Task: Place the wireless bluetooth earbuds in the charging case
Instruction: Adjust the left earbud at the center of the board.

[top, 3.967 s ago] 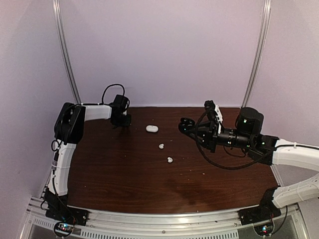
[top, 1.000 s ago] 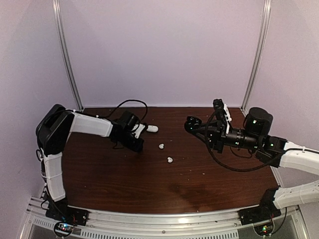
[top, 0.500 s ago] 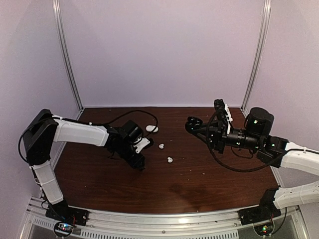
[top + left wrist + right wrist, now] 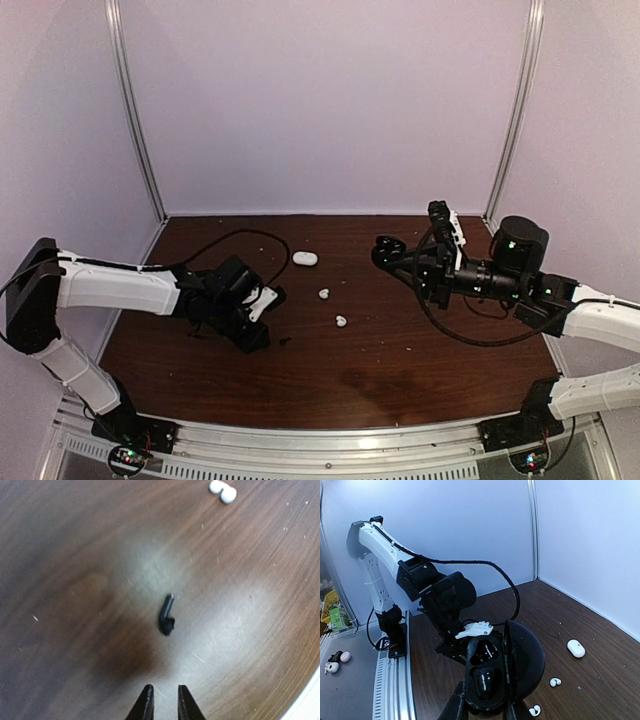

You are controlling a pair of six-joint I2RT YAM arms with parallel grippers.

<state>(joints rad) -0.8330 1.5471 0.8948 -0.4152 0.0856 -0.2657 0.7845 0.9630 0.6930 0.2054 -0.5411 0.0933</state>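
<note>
left end effector (image 4: 161,703): barely open, empty, black earbud (image 4: 166,616) just ahead | right end effector (image 4: 482,707): gripping opened black case (image 4: 492,672)

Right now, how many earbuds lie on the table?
3: the far white earbud and near white earbud mid-table, the black earbud before the left fingers. The black case may hide more.

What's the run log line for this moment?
left gripper: slightly open, empty, near black earbud | right gripper: shut on open black charging case | white earbuds: not inserted
</note>
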